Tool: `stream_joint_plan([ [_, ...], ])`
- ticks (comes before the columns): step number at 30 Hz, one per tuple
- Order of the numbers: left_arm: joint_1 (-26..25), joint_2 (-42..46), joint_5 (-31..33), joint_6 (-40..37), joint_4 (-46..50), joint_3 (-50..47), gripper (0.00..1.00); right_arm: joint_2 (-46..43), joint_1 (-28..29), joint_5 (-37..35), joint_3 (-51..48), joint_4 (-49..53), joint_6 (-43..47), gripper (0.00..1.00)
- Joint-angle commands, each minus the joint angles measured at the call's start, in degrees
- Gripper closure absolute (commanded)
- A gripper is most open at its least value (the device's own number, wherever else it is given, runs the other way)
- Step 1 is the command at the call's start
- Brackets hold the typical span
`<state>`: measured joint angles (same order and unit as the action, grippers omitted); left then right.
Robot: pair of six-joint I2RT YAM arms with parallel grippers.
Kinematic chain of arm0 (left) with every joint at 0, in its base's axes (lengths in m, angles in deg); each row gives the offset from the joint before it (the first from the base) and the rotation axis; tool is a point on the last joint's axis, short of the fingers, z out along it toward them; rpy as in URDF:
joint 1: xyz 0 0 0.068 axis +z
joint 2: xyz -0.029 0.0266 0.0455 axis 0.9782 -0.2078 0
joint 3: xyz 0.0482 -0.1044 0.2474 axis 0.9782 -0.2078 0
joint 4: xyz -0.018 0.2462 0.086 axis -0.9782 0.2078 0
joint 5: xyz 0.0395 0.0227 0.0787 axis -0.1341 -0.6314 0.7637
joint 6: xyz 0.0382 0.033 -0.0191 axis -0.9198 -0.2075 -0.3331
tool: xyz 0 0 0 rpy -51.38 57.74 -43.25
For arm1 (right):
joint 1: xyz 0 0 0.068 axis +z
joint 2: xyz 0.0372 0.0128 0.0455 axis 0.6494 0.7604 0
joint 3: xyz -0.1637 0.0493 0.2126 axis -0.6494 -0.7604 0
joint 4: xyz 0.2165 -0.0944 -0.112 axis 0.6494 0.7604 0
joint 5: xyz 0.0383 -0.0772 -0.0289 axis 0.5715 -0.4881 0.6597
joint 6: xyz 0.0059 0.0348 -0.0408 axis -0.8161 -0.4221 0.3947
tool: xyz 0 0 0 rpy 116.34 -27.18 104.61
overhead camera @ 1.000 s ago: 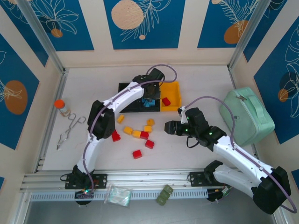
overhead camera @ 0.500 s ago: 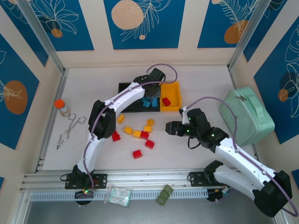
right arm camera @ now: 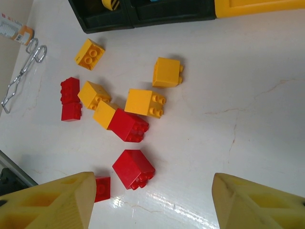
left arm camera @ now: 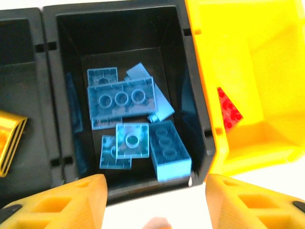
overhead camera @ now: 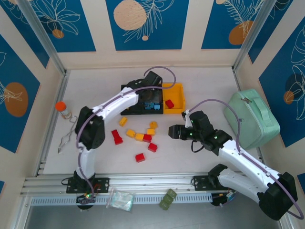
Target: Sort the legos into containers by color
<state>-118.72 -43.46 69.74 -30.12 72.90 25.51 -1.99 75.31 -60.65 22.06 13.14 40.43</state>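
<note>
My left gripper (overhead camera: 148, 91) hovers open and empty over the containers, its orange fingers (left arm camera: 71, 202) at the near rim of the middle black bin (left arm camera: 50, 95). Several blue legos (left arm camera: 121, 98) lie in that bin (overhead camera: 151, 106). The yellow bin (overhead camera: 177, 93) to its right holds a red lego (left arm camera: 229, 110). Red and yellow legos (overhead camera: 143, 137) lie scattered on the table in front. My right gripper (overhead camera: 170, 130) hangs open and empty just right of them, above a red lego (right arm camera: 133, 168) and near a yellow one (right arm camera: 144, 102).
A mint-green case (overhead camera: 251, 119) lies at the right. An orange-capped bottle (overhead camera: 62, 109) and metal tongs (overhead camera: 70, 135) lie at the left. An olive toy (overhead camera: 167, 199) and a plastic bag (overhead camera: 120, 199) rest on the front rail. The left black bin (left arm camera: 19, 57) holds a yellow striped piece (left arm camera: 9, 138).
My left gripper opened and let a blue lego go into the middle black bin, then pulled up and back; its elbow swung left. The right arm hardly moved.
</note>
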Motion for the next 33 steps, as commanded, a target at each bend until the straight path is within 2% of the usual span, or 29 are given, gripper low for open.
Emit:
stream_joint_plan([
  [1,-0.4,8.6,-5.0,-1.3,-2.3,-8.1,0.43,1.1,1.6,2.0,1.6,1.5,2.0,0.35],
  [8,0.2,26.8,-11.2,-0.2,-2.7,-30.9,0.40,9.4,6.8,4.4,3.7,1.3,7.1,0.34],
  [17,0.1,51.7,-15.3,12.3,-2.8,-57.9,0.33,23.7,15.3,-0.7,10.0,0.5,16.3,0.34],
  [24,0.5,62.5,-13.7,16.7,2.8,-65.1,0.29,34.1,19.2,-5.1,15.4,2.2,20.5,0.34],
  [30,0.8,63.0,-13.8,17.6,2.6,-67.1,0.29,40.2,21.9,-8.9,18.0,3.3,20.9,0.36],
  [33,0.8,62.6,-14.1,17.9,1.7,-67.6,0.29,42.0,22.3,-9.8,18.3,3.1,20.2,0.42],
])
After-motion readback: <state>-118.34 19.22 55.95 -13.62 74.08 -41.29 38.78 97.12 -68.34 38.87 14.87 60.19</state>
